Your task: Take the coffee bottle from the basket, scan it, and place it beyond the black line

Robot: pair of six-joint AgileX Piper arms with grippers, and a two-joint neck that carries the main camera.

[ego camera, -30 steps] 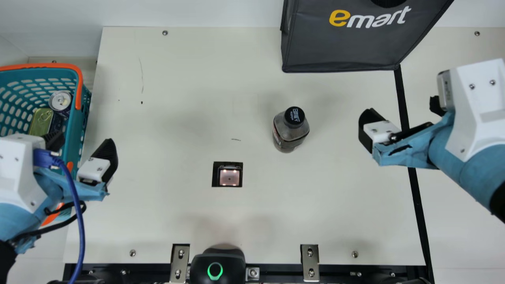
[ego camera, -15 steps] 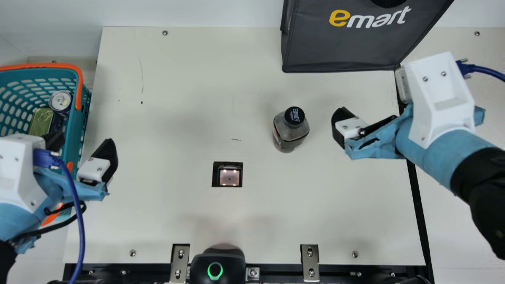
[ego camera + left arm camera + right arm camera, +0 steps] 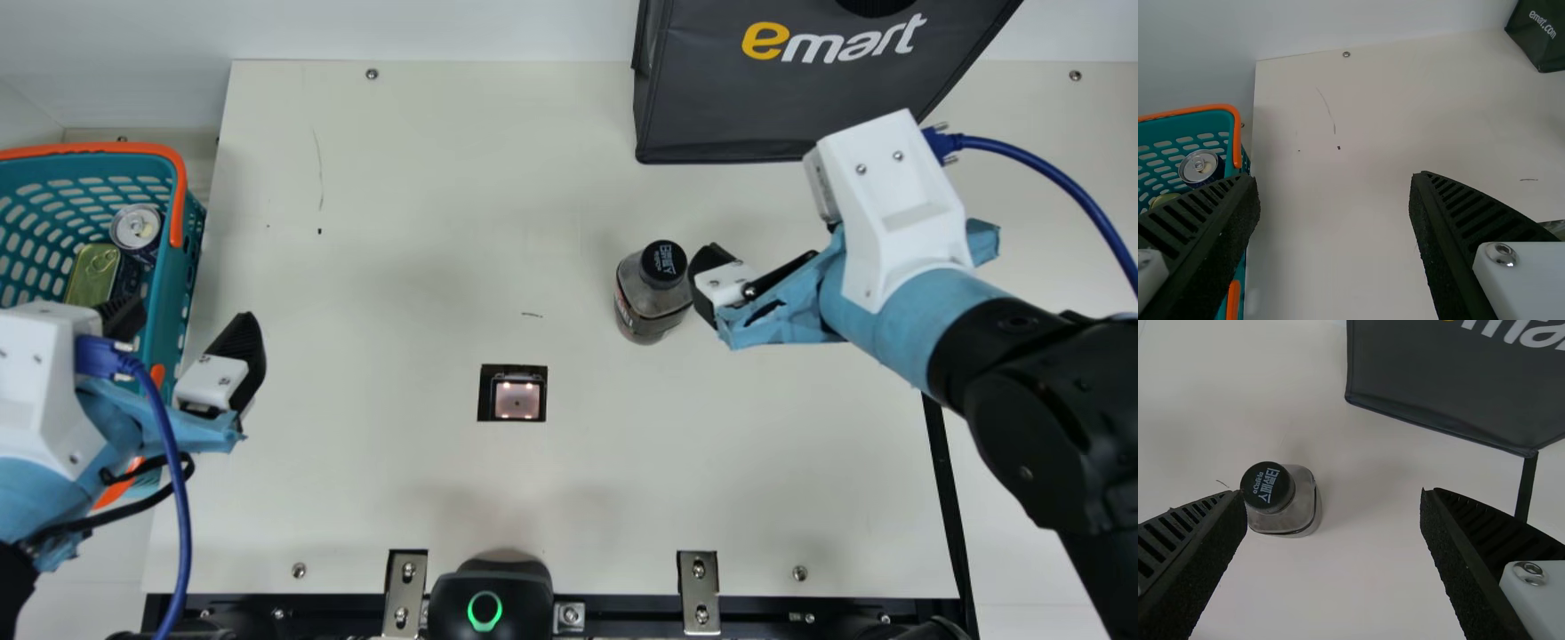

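You're likely at the right-arm pick-up: the coffee bottle (image 3: 653,293) stands on the bench (image 3: 400,498), just right of centre. Your right claw (image 3: 1331,497) is wide and empty; centre it around the bottle before closing, though its height is hard to judge.

Both black robot arms (image 3: 1022,444) are wearing light blue wrappings (image 3: 889,289), white angular covers (image 3: 889,191) with small round screws (image 3: 861,169), and blue cables (image 3: 184,533).
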